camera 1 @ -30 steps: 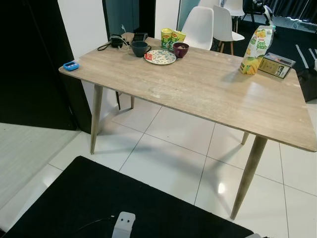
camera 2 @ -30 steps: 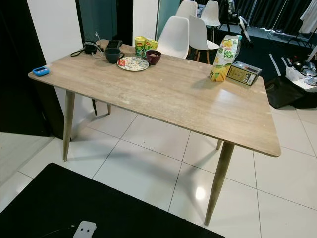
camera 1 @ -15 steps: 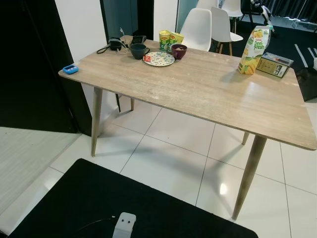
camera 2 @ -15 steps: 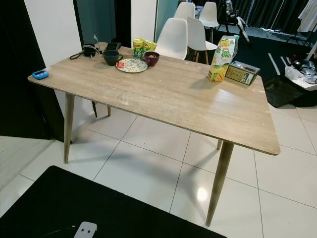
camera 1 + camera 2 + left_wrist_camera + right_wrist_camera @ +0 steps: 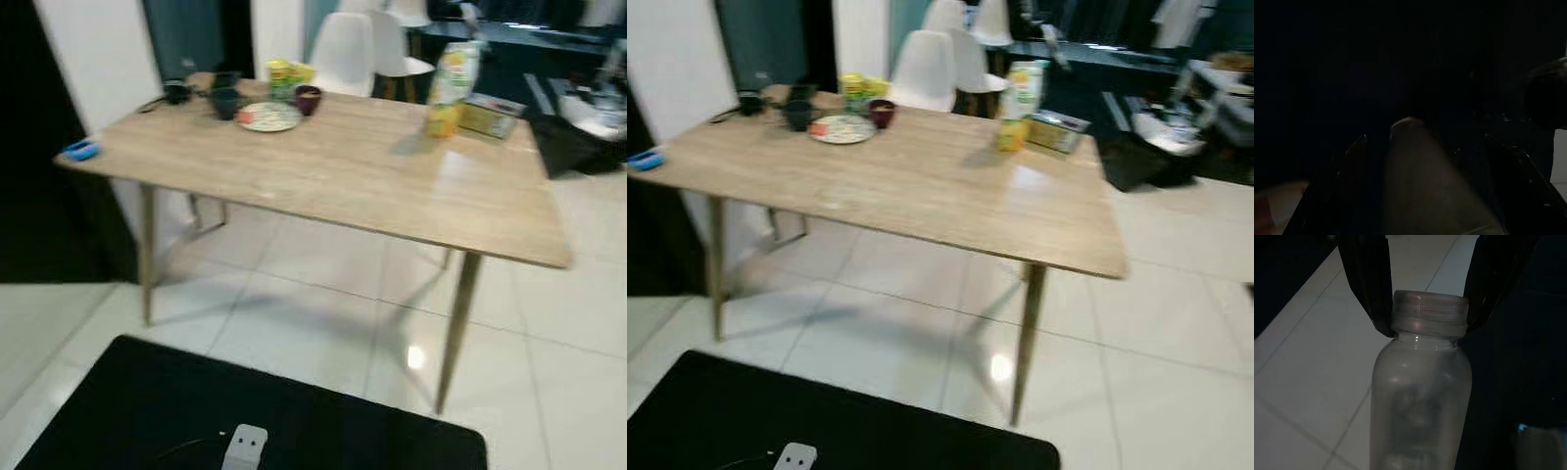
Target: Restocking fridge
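Between the right pincer [image 5: 1427, 298] fingers a clear bottle [image 5: 1420, 396] is pinched at its cap; left pincer's state I cannot tell. Walk steadily, keeping that grip firm.

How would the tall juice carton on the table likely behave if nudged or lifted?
The juice carton stands upright, tall and narrow-based, so a high push would probably tip it rather than slide it. Its flat sides look easy to clamp, though cardboard may dent under a tight hand. Its weight is unclear: the fill level cannot be seen.
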Robot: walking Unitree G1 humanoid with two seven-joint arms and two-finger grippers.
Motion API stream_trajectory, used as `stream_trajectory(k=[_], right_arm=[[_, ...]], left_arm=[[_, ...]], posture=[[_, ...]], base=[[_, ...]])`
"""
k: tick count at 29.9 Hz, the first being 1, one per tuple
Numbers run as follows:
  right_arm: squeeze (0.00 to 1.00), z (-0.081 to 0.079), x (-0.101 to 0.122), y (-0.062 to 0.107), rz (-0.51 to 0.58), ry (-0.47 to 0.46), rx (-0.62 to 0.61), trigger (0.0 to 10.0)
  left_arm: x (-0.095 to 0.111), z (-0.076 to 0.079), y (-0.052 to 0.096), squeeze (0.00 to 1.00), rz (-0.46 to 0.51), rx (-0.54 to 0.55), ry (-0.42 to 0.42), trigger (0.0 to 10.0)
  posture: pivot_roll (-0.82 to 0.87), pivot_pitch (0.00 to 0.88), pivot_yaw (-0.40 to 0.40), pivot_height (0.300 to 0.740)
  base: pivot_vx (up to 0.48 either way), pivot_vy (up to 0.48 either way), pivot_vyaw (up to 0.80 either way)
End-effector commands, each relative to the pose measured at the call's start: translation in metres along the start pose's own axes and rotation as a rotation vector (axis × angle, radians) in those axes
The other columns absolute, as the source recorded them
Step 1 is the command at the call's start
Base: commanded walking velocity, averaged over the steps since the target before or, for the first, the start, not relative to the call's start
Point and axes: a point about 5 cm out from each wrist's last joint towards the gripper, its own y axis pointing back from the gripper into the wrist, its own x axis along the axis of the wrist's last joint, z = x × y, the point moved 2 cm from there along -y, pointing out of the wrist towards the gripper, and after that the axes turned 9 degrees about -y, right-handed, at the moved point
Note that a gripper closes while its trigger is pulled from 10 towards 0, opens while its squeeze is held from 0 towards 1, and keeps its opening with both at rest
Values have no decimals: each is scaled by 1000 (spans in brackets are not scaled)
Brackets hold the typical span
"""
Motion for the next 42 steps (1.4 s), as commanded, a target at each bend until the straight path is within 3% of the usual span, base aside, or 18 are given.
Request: stream_trajectory(k=[1,33,42], right_arm=[[0,2,-1,0,-6,-3,-4,10000],[0,-1,-4,0,-13,7,9,10000],[0,0,-7,0,-22,17,5,10000]], left_arm=[[-3,-1,1,0,-11,-1,-4,10000],[-6,2,1,0,-13,-13,-13,10000],[-6,-5,2,0,-17,-7,-36,10000]], posture=[[24,0,-83,740],[23,0,-78,740],[26,0,-71,740]], base=[[0,0,-769],[0,0,-768],[0,0,-766]])
